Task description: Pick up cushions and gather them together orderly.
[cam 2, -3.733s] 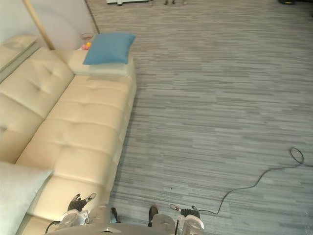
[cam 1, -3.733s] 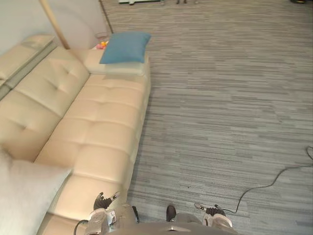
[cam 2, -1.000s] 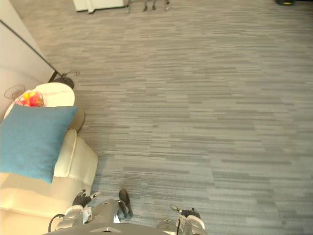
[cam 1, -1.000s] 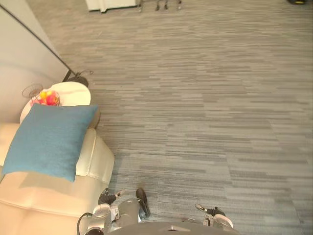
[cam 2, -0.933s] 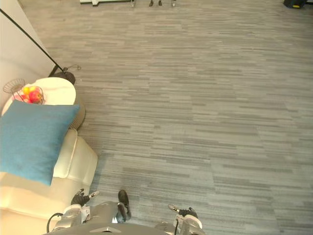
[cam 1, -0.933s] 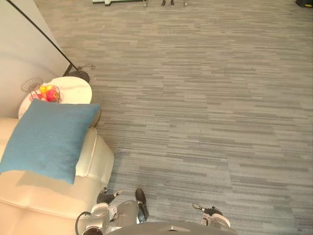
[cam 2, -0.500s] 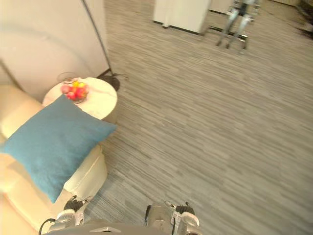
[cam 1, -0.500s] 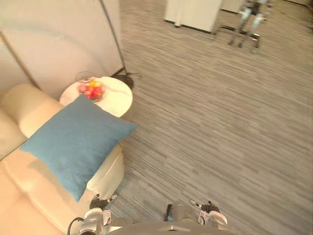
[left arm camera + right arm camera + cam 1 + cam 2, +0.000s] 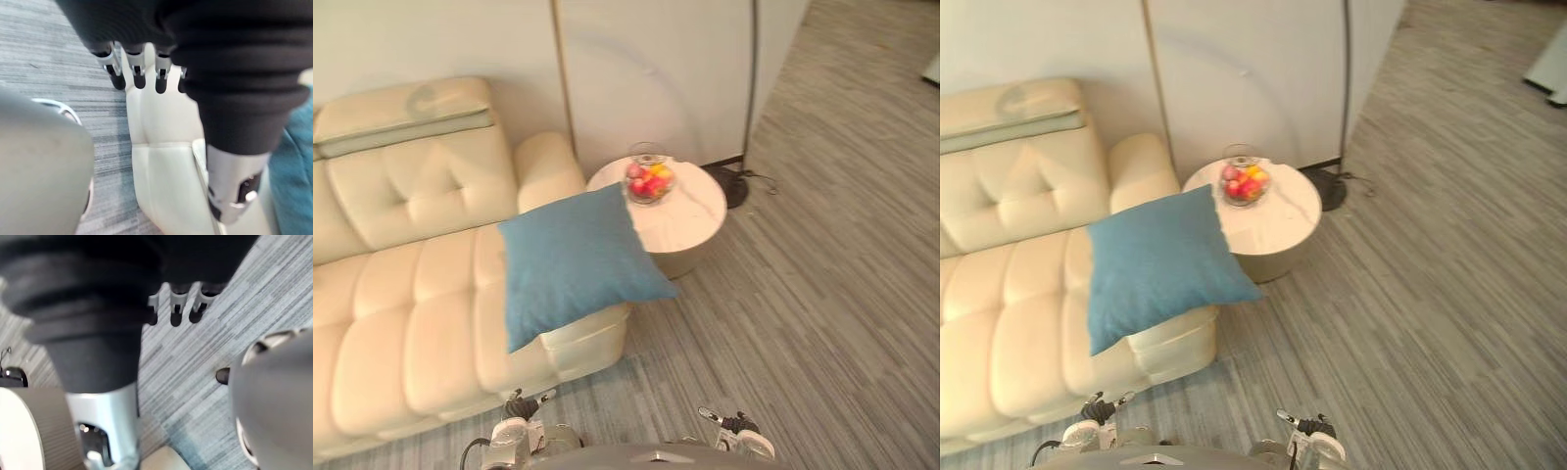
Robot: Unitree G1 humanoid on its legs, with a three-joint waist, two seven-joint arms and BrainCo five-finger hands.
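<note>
Blue cushion (image 9: 573, 264) lying on sofa (image 9: 401, 313) ahead of left hand (image 9: 517, 408), right hand (image 9: 735, 424) alongside, both hanging loose-fingered, empty

Left robot hand (image 9: 518, 407), right robot hand (image 9: 731, 423) hang relaxed.

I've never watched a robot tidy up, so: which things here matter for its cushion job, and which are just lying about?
For the job:
blue cushion, lying across the cream sofa's end.

Just there:
round side table; wire fruit bowl on it; floor lamp.
</note>
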